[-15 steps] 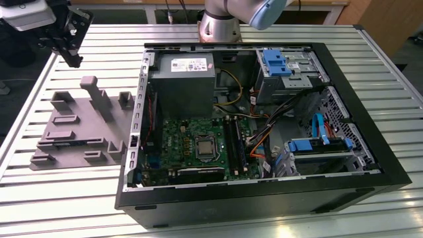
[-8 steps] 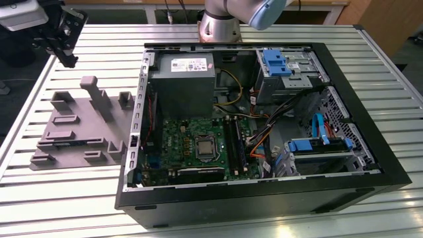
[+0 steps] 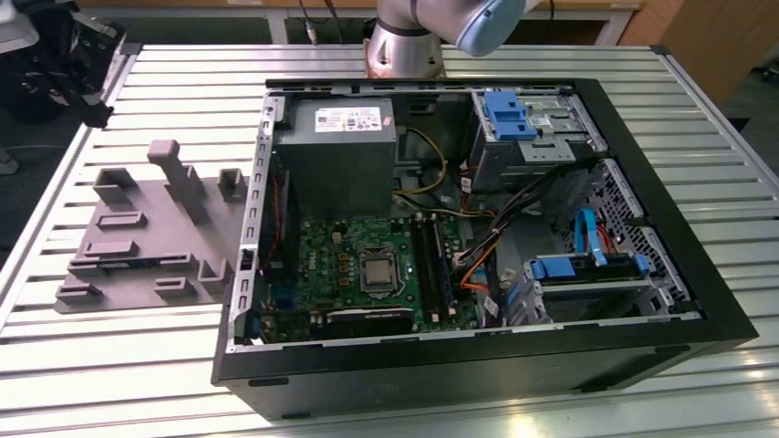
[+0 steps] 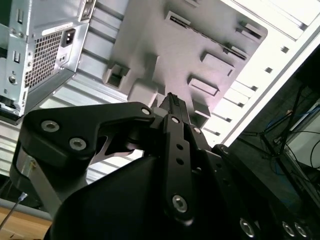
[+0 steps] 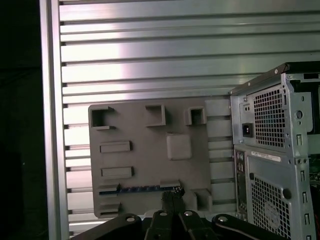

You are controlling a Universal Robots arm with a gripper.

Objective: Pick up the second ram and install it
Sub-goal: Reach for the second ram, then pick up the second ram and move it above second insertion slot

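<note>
Slatted aluminium table (image 3: 134, 365) all round, nothing fancy. The gripper (image 5: 172, 196) hangs over the grey parts tray (image 5: 150, 150). In both wrist views its fingers look pinched right together, with nothing between them, so it's empty-handed.

Closest thing to the tips is the second ram (image 5: 135, 189), standing on its long edge in a groove along one side of that tray. The fingertips line up near one end of it, and as far as I can tell they're clear of it, not touching.

Handling-wise I'd call it light, thin and stiff, but not something to bend or squeeze hard. I'd pinch it across the flat faces around the middle of the top edge and stay off the contact edge. The faces are smooth, so it might slip or tilt.

The open PC case (image 3: 487, 374) sits just beside the tray, with the black slots (image 3: 429, 260) inside.
</note>
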